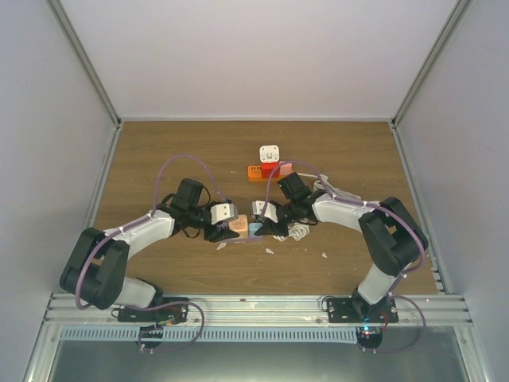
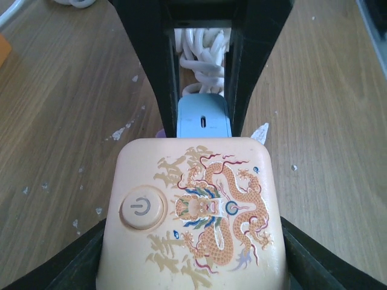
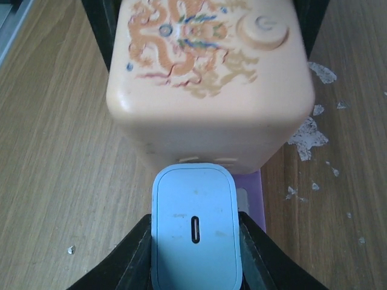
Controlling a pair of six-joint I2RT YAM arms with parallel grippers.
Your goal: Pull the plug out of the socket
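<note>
Gripping one tan cube [image 2: 193, 199]: left end effector [image 2: 192, 257]; right end effector [image 3: 195, 260] pinches one blue cube [image 3: 195, 223] — one plug [image 1: 270, 153] tops one socket [image 1: 261, 170].

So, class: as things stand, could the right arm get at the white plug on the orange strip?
Probably not yet. The right gripper is shut on the blue cube, so it must let go first. The plug stands just beyond it on the orange strip, and the way there looks free.
</note>
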